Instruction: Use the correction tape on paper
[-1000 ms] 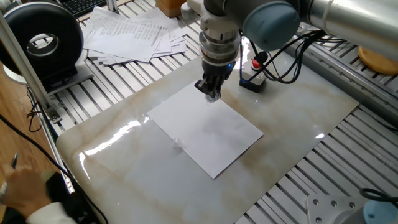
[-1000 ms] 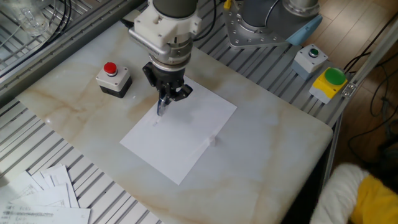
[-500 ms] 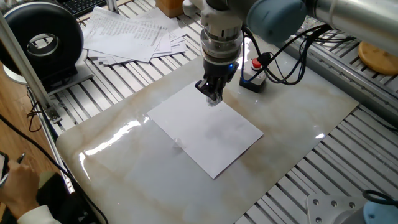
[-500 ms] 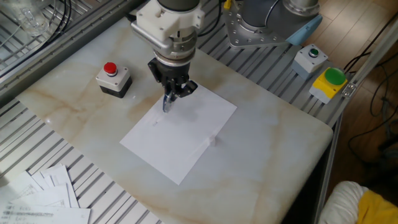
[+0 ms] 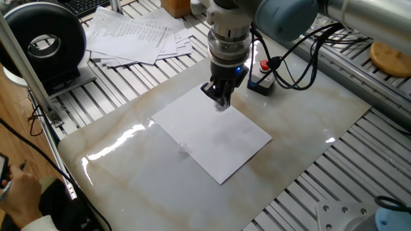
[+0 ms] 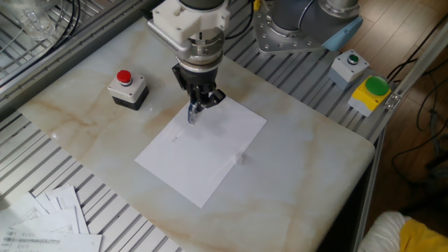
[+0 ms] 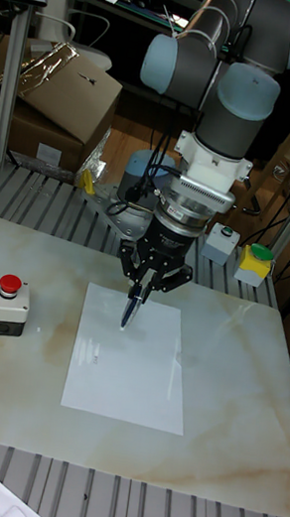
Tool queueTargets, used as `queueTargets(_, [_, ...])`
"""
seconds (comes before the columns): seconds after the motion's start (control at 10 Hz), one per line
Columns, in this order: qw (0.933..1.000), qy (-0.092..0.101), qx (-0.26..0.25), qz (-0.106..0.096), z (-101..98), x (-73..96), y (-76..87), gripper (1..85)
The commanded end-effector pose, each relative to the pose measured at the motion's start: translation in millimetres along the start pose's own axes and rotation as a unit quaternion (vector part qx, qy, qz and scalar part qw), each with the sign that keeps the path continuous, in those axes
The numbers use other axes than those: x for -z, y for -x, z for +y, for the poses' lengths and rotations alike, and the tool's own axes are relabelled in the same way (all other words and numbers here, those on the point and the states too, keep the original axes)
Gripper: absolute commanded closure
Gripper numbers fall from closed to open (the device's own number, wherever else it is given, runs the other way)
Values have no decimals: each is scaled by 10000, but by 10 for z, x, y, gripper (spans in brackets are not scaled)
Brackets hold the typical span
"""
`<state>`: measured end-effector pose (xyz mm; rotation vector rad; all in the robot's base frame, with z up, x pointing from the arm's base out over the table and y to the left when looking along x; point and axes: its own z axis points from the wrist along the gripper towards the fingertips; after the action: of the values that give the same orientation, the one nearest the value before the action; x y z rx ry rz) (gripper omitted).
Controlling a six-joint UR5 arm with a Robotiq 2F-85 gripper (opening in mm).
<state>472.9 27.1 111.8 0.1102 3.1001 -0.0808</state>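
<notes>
Here the gripper (image 7: 137, 306) points straight down over the far part of the paper (image 7: 130, 372), its jaws closed on the correction tape (image 7: 131, 313), which hangs from the fingertips with its tip at or just above the sheet; whether it actually touches cannot be told from any view. To do the stroke well, the arm would likely need steady downward pressure and a straight drag along the sheet, with the dispenser kept at a constant tilt so the tape lays flat. The paper lies loose on the glossy marble-patterned tabletop (image 5: 321, 122), so too much sideways force could slide or crumple it.

Around the sheet, a red push button box (image 6: 127, 88) sits to the left in the other fixed view, a fanned pile of printed sheets (image 5: 135, 35) lies beyond the tabletop on the slatted metal frame, and a green button box (image 6: 373, 93) stands at the right edge.
</notes>
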Motion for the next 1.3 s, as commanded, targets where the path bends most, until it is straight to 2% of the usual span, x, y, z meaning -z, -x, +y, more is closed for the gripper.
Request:
queueTargets(0.0, [9999,-97,54,15,-80,-20,81,847])
queueTargets(0.2, [9998,-123,126,-55,-167,-143,424,847])
queueTargets(0.4, [9999,-117,102,-39,-179,-274,640,847])
queueTargets(0.7, [9999,79,-74,19,-76,-397,676,847])
queueTargets(1.0, [9999,23,105,-69,-164,-484,648,847])
queueTargets(1.2, [9999,-2,159,-39,-180,-493,607,847])
